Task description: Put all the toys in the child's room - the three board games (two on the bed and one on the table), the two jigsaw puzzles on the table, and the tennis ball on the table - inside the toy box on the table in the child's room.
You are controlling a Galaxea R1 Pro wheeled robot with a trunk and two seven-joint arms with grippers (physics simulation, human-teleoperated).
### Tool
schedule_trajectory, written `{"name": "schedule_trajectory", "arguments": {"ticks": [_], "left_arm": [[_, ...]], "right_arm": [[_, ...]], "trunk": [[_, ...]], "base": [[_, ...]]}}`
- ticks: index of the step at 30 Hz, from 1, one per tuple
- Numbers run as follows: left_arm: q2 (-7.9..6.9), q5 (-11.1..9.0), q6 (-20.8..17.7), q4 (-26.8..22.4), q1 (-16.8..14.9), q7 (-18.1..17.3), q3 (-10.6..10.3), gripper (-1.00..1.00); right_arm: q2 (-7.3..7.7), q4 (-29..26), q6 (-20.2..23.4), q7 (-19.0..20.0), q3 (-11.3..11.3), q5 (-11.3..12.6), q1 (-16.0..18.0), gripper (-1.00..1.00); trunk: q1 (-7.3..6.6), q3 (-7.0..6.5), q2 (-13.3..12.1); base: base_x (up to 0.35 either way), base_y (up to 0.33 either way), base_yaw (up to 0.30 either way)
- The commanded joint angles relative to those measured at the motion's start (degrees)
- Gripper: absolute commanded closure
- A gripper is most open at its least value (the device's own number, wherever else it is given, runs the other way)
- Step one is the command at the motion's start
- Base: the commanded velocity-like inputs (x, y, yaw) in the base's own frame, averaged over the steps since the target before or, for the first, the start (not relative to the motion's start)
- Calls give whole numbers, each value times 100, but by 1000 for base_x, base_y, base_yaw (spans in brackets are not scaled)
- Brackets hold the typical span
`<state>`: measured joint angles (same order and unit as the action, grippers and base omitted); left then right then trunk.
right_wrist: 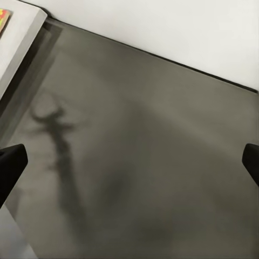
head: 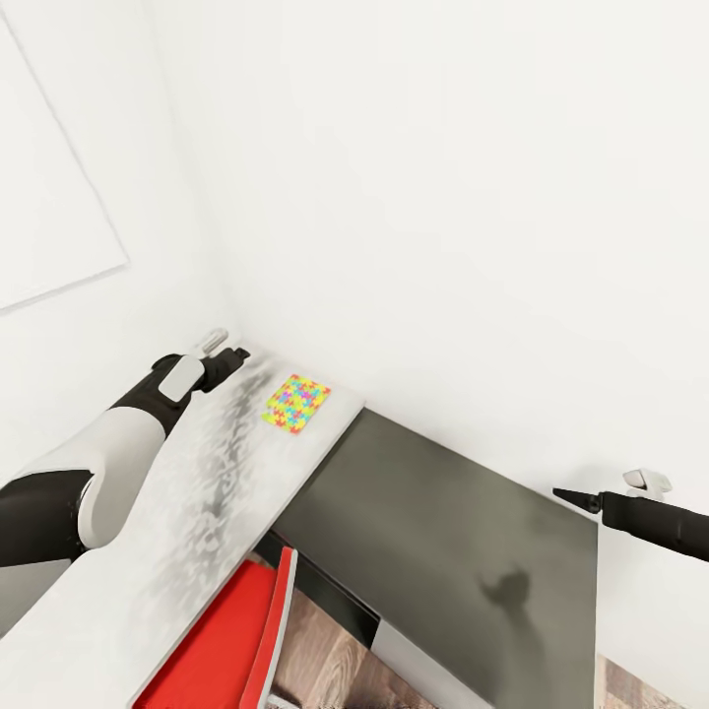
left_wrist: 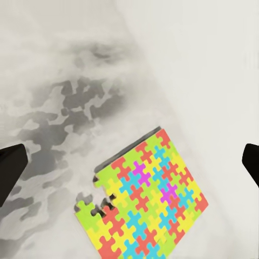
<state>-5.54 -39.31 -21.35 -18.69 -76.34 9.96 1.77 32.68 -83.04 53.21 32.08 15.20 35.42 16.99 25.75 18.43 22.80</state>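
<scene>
On the table's point(head: 197, 492) far corner lies a jigsaw puzzle point(head: 295, 403), just beyond the left gripper point(head: 234, 356), whose jaws stand wide apart, empty; right gripper point(head: 571, 497) likewise.

One jigsaw puzzle point(head: 295, 403) point(left_wrist: 147, 199) lies flat on the pale table point(head: 187, 512) near the wall; its pieces are bright colours.

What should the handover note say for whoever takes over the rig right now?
Left gripper: open, empty, over the pale grey-white tabletop, near the thin multicolour jigsaw puzzle board.
Right gripper: empty over the dark grey panel; wrist view shows its fingertips spread wide.
Puzzle lies flat near the table's far end, one corner piece missing.
Done: nothing visible.
Left: grasp this puzzle; toy box and other toys aren't in sight.
</scene>
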Motion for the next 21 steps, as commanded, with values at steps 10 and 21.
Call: {"name": "schedule_trajectory", "arguments": {"ticks": [10, 21], "left_arm": [[8, -62, 96, -12, -9, 17, 19, -100], [56, -119, 118, -12, -10, -29, 28, -100]], "right_arm": [[11, -1, 35, 31, 16, -12, 6, -100], [14, -1, 38, 30, 18, -13, 6, -100]], "trunk": [[3, 104, 11], [3, 206, 11]], "base": [[0, 0, 0], [0, 0, 0]]}}
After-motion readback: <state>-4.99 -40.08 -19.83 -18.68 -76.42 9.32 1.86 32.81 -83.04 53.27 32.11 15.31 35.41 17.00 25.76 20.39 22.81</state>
